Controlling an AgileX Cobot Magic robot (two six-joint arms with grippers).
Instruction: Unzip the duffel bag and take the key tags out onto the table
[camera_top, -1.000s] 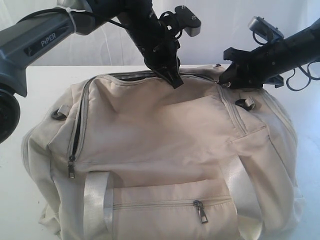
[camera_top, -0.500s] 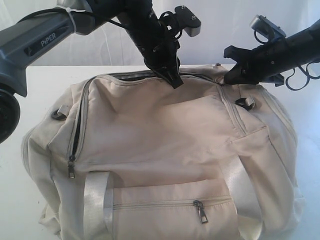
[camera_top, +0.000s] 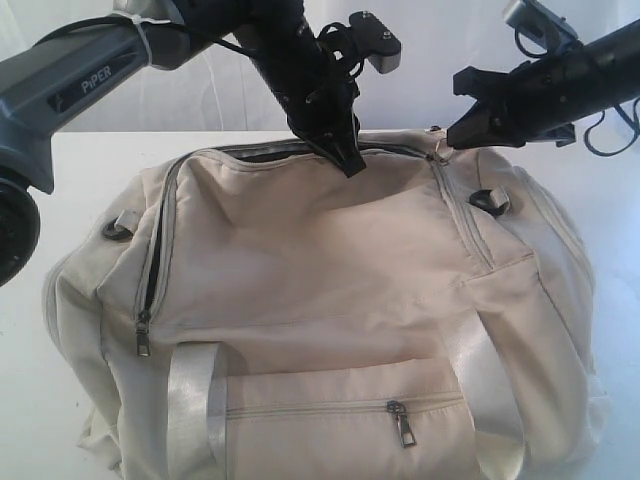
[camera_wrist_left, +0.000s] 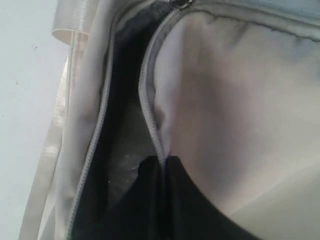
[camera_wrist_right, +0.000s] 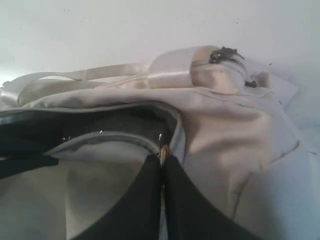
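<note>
The cream duffel bag (camera_top: 320, 290) fills the white table (camera_top: 90, 170). Its top zipper is partly undone, and dark lining (camera_wrist_left: 120, 125) shows in the gap. My left gripper (camera_top: 348, 160) is shut on the near edge of the opening, pinching the zipper tape (camera_wrist_left: 150, 115) between black fingers. At the bag's right end my right gripper (camera_top: 447, 140) is shut on the metal zipper pull (camera_wrist_right: 161, 150). The key tags are hidden from every view.
A side zipper (camera_top: 150, 275) with a hanging pull runs down the bag's left end. A front pocket zipper (camera_top: 400, 420) lies between the shiny webbing handles (camera_top: 192, 400). Black D-rings (camera_top: 490, 200) sit at both ends. White wall stands behind the table.
My right gripper has lifted and shut on the zipper pull. The left gripper has stayed put on the opening's edge.
</note>
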